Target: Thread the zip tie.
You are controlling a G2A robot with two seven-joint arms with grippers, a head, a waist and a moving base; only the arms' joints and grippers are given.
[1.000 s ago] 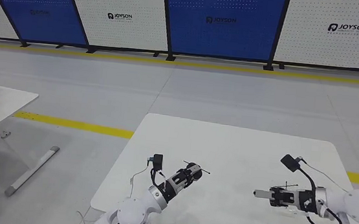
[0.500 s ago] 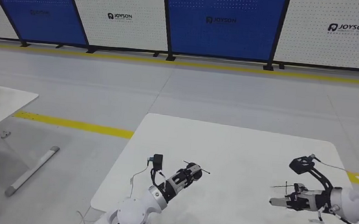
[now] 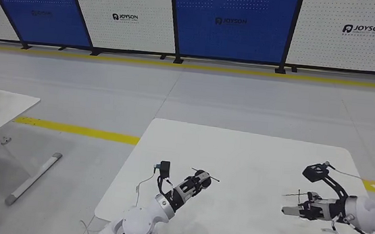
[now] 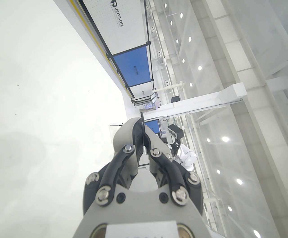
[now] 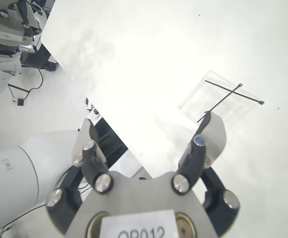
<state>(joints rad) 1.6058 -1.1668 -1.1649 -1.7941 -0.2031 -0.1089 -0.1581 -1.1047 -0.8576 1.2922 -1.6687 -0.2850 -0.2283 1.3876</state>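
Observation:
My left gripper (image 3: 200, 181) sits near the table's front left part, shut on a thin black zip tie (image 3: 215, 179) that sticks out sideways past its tips. In the left wrist view the two fingers (image 4: 135, 133) press together. My right gripper (image 5: 148, 124) is open over the table's right side, nothing between its fingers. Two more black zip ties (image 5: 231, 92) lie crossed on a clear plastic sheet (image 5: 198, 99). One tie's tail ends right by a right fingertip (image 5: 211, 121). From above, these ties (image 3: 299, 194) lie just beyond the right gripper (image 3: 288, 210).
The white table (image 3: 238, 156) is bare between the two arms. Its front edge runs close under the right gripper (image 5: 108, 126). Blue and white partition panels (image 3: 230, 22) stand far behind, across the floor.
Over the past second the right arm has pulled its gripper toward the table's right side. The left arm has kept still with its zip tie.

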